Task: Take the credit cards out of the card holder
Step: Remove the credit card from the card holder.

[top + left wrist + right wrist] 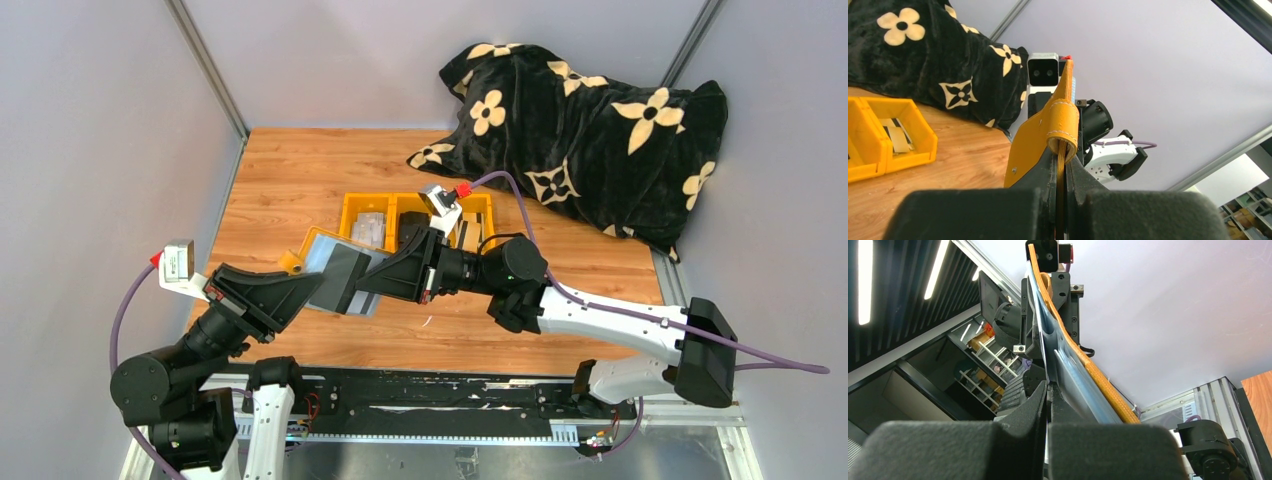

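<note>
The mustard-yellow card holder is held open above the table, its grey-blue inner face up. My left gripper is shut on its left edge; in the left wrist view the jaws pinch the yellow flap. My right gripper is shut on the end of a thin grey card that lies on the holder's inner face. In the right wrist view the jaws are pressed together on a thin edge beside the holder. How deep the card sits in the pocket is hidden.
A yellow three-compartment tray stands behind the grippers, with pale cards in its left compartment and a striped card in another. A black flowered blanket lies at the back right. Grey walls close in both sides.
</note>
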Controlling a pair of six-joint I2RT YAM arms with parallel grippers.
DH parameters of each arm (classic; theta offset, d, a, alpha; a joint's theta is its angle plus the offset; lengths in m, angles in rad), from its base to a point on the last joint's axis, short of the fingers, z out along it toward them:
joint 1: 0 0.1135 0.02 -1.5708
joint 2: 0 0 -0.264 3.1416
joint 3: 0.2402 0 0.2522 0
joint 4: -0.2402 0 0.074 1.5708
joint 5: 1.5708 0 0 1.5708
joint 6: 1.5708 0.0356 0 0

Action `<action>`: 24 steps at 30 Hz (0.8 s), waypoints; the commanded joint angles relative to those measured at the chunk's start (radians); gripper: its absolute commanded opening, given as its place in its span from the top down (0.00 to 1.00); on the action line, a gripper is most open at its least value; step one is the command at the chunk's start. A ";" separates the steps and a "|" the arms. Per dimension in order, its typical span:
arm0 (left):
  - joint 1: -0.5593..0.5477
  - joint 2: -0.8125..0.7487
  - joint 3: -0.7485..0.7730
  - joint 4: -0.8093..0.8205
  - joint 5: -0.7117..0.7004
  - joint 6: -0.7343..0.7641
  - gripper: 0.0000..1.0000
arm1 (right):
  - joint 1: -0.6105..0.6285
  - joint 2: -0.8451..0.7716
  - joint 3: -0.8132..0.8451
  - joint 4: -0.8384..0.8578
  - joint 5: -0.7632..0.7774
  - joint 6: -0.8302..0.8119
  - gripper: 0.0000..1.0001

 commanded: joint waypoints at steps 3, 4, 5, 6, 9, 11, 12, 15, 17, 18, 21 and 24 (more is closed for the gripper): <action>-0.002 0.010 0.029 0.028 -0.007 -0.001 1.00 | 0.017 -0.017 -0.001 -0.011 0.008 -0.033 1.00; -0.002 0.010 0.029 0.030 -0.005 0.001 1.00 | 0.017 -0.022 -0.004 -0.014 0.012 -0.035 1.00; -0.002 0.010 0.029 0.031 -0.002 0.001 1.00 | 0.016 -0.024 -0.003 -0.014 0.015 -0.037 1.00; -0.002 0.011 0.028 0.035 -0.002 0.001 1.00 | 0.017 -0.024 0.002 -0.015 0.017 -0.036 0.94; -0.002 0.012 0.024 0.046 -0.001 0.006 1.00 | 0.020 -0.010 0.028 -0.010 0.015 -0.022 0.67; -0.002 0.014 0.025 0.046 0.000 0.007 1.00 | 0.025 0.006 0.047 -0.002 0.008 -0.019 0.63; -0.002 0.015 0.024 0.046 0.000 0.009 1.00 | 0.027 0.017 0.057 0.004 0.003 -0.015 0.63; -0.002 0.016 0.027 0.046 0.001 0.010 1.00 | 0.027 0.039 0.078 0.021 -0.013 -0.002 0.62; -0.002 0.016 0.029 0.047 0.003 0.009 1.00 | 0.027 0.045 0.085 0.026 -0.015 0.004 0.63; -0.002 0.017 0.029 0.048 0.003 0.008 1.00 | 0.027 0.045 0.088 0.028 -0.015 0.004 0.63; -0.002 0.021 0.033 0.053 0.006 0.004 1.00 | 0.027 0.044 0.089 0.027 -0.012 0.005 0.72; -0.002 0.025 0.037 0.059 0.006 0.004 1.00 | 0.027 0.036 0.080 0.025 -0.012 0.001 0.86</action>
